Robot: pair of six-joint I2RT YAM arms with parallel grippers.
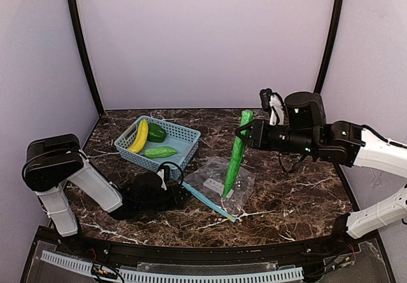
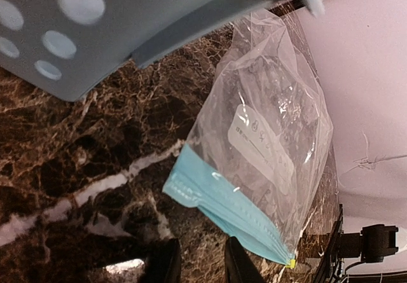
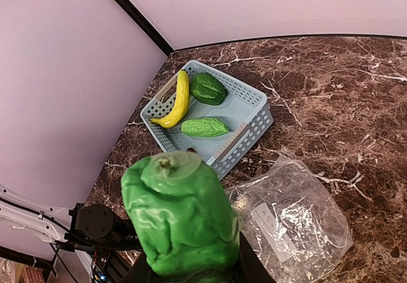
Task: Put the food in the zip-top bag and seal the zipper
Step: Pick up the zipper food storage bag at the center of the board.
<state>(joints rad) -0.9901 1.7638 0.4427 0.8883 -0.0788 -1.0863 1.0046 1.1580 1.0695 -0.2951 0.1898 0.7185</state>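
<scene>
The right claw [image 1: 243,131] is clamped on the top end of 1 long cucumber [image 1: 235,159], which hangs nearly upright over the middle of the bag [image 1: 213,180]. Whether its lower tip touches the plastic I cannot tell. The bag lies flat on the table [image 1: 299,200], its blue zipper [image 1: 206,200] along the near edge. The left claw [image 2: 200,251] sits low just beside the zipper's left end, its 2 fingers apart with only marble between them, holding nothing.

The main risk is that the mouth looks flat and nobody holds it open. A straight descent would likely press the cucumber onto the top sheet, crumple the bag or push it away. The thin plastic may also slip out of a pinch on 1 layer.

Left of the bag, almost against it, stands the basket [image 1: 127,149] with the banana [image 1: 139,137], the pepper [image 1: 155,132] and 1 small green piece [image 1: 159,151]. It crowds the left arm. Right of and behind the bag the table is bare, with room to swing the cucumber round toward the mouth. The zipper's right end lies near the table's front edge.
</scene>
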